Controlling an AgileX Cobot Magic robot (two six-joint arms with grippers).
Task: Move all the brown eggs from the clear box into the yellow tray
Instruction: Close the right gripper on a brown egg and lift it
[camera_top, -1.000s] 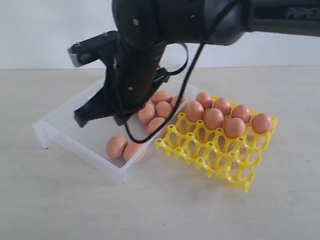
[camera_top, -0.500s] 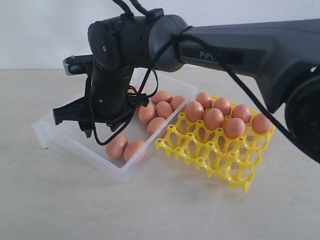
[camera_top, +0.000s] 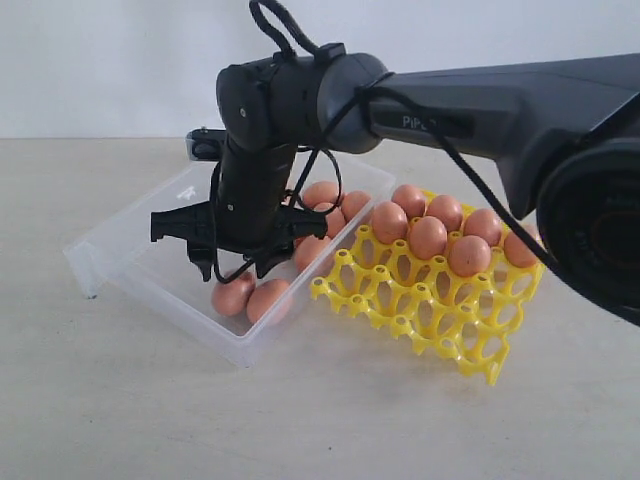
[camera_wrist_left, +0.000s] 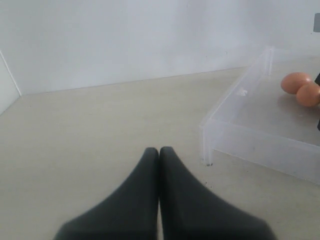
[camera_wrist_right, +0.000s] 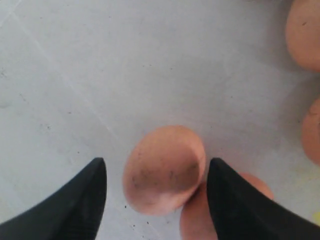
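One yellow tray (camera_top: 430, 310), one clear box (camera_top: 120, 262) and two pincers show, along with thirteen brown eggs (camera_top: 428, 237) that I can count: seven in the tray and six visible in the box, where the arm may hide others. Nearest in the exterior view, the tray's front rows are bare lattice. Beside them, the near corner of the box holds two eggs that touch each other, the left egg (camera_top: 232, 295) and its neighbour (camera_top: 267, 298). The right pincer (camera_top: 232, 268) hangs straight above the left egg with its jaws apart. In the right wrist view its two dark fingers (camera_wrist_right: 90, 200) stand either side of that egg (camera_wrist_right: 162, 170) without touching it, and the neighbour (camera_wrist_right: 227, 210) lies against one side. Farther back in the box, four more eggs lie bunched near the wall that faces the tray, partly behind the arm. Beyond that, the tray's seven eggs sit one to a cell, four in the far row and three in the next. The left pincer (camera_wrist_left: 159, 152) has its jaws pressed together, holds nothing and is well above the worktop (camera_wrist_left: 90, 125), just outside a corner of the box (camera_wrist_left: 250, 135).
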